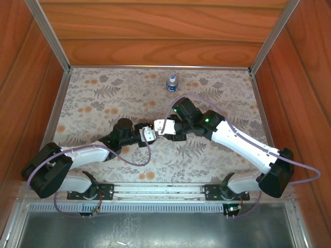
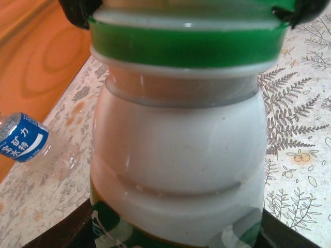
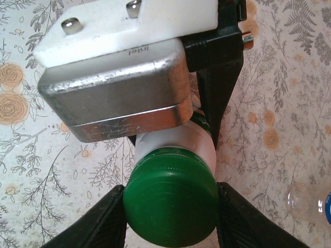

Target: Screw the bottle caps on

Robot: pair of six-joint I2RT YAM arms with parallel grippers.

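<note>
The white bottle [image 2: 181, 150] is held upright above the table, my left gripper [image 2: 178, 233] shut on its lower body by the green label. The dark green cap [image 3: 168, 199] sits on the bottle's neck [image 3: 178, 139]. My right gripper [image 3: 170, 209] is part open around this cap, with a black finger [image 3: 95, 222] at each side. In the top view the two grippers meet nose to nose mid-table, left gripper [image 1: 148, 135] and right gripper [image 1: 164, 127]. The clear bottle [image 1: 171, 83] with the blue label stands upright at the back.
The floral table cover [image 1: 103, 103] is bordered by wooden walls [image 1: 155, 31] at the back and both sides, with metal rails along the edges. The clear bottle [image 2: 26, 142] also shows left of the white bottle, near the wooden wall [image 2: 36, 57].
</note>
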